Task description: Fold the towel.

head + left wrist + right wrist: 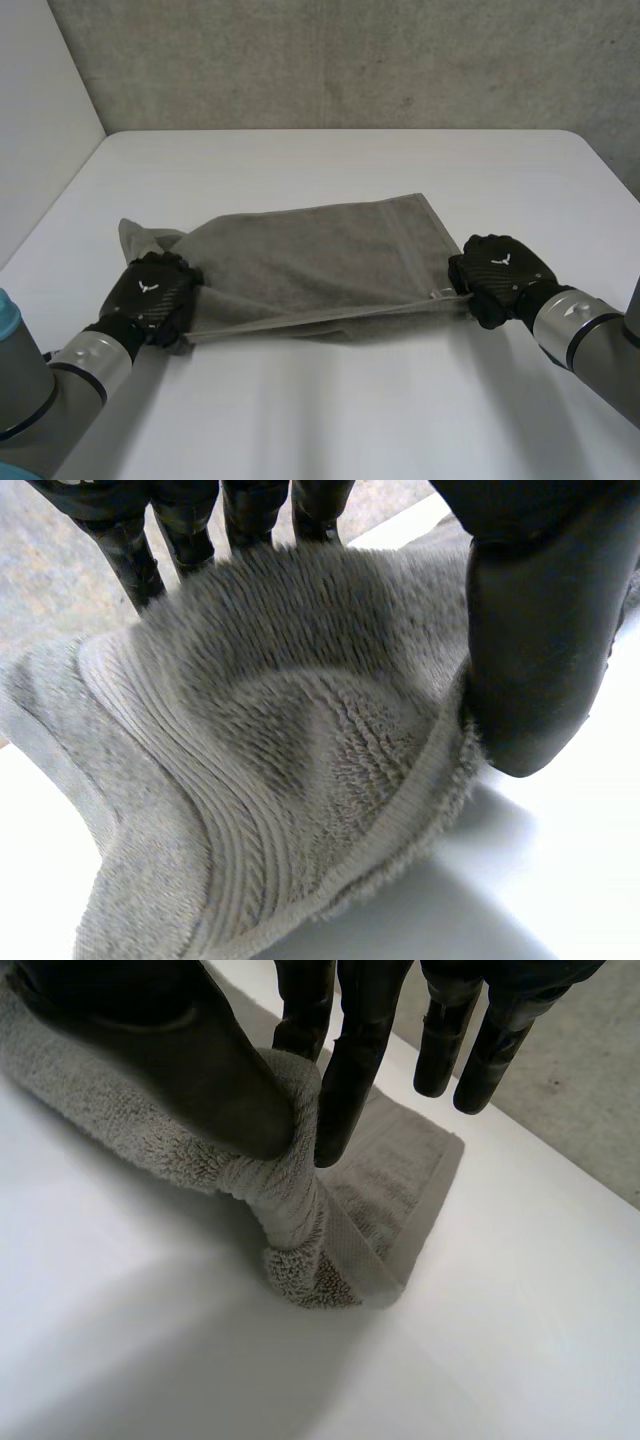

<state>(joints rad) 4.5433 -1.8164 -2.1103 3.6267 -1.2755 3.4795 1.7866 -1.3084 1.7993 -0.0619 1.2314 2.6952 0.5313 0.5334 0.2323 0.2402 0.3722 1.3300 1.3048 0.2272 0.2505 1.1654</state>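
Black left robot hand (158, 298) with white emblem (148, 287), matching right robot hand (497, 270), silver-grey forearms (92, 362), light-blue cap (6, 308)

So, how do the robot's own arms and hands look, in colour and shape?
The left hand and the right hand are black, with a woven-looking shell and a small white emblem on the back. The left arm and the right arm are round and grey, silver and shiny near the wrist. A light-blue cap sits on the left arm.

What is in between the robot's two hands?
In the head view, the grey towel lies between them on the white table; the left hand pinches one near corner, the right hand the other.
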